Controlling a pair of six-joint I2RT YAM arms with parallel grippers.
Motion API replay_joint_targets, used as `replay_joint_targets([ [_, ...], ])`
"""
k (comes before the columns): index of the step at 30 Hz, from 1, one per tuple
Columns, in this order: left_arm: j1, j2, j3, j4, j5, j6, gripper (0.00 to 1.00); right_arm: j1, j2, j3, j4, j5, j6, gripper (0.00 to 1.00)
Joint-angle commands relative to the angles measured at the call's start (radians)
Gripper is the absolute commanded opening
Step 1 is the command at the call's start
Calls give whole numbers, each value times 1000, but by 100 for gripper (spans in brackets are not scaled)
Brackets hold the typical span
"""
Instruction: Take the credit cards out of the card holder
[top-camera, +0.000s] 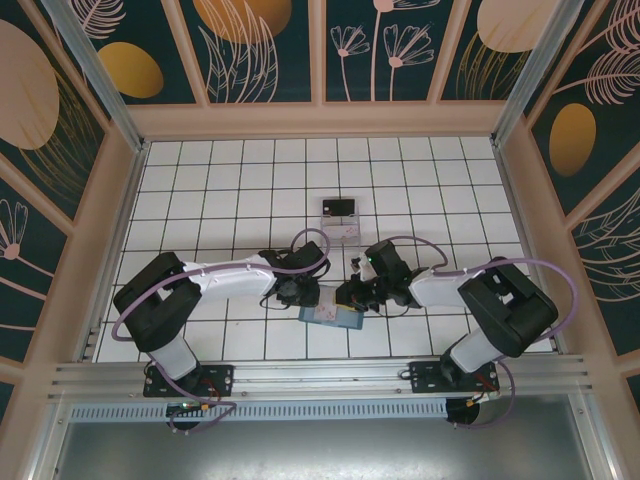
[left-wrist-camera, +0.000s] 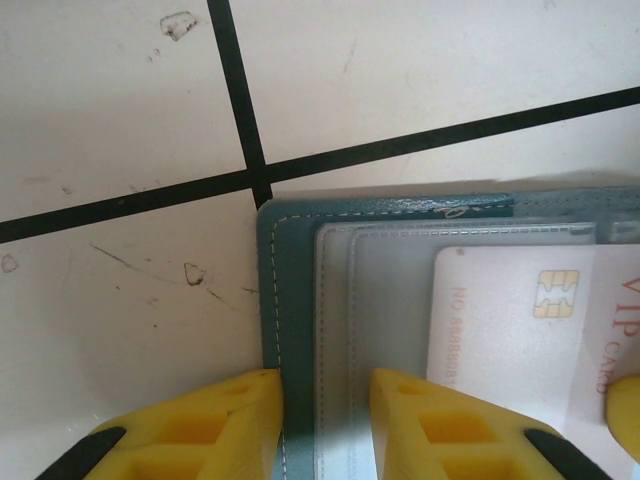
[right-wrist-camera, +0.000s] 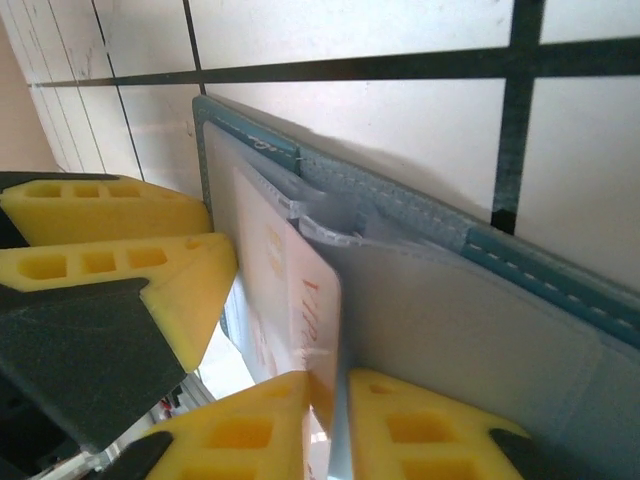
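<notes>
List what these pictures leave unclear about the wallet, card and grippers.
Top view: the flat teal folding wallet is tiny, partly covered by the left gripper and the right gripper.
Left wrist view: the pale chip card's red lettering is cut by the right edge.
Right wrist view: whether the right gripper clamps that card; its yellow fingers hide the contact.

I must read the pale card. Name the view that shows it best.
Left wrist: the card lies face-on, chip and lettering visible. Right wrist sees it at a slant, partly hidden by the fingers. Top external: too small to make out.
</notes>
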Motion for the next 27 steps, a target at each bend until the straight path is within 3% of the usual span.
replay_joint_targets([
  [1, -3, 51, -43, -12, 15, -1, 31, 11, 3, 15, -10, 15, 7, 10],
  [13, -2, 39, -65, -51, -28, -4, 31, -52, -156, -28, -194, 67, -65, 6],
  [22, -2, -13, -73, -54, -33, -27, 31, -99, -297, 34, -374, 136, -135, 0],
  [27, -2, -80, -51, -40, -42, -48, 41, -115, -316, 160, -507, 221, -283, 0],
])
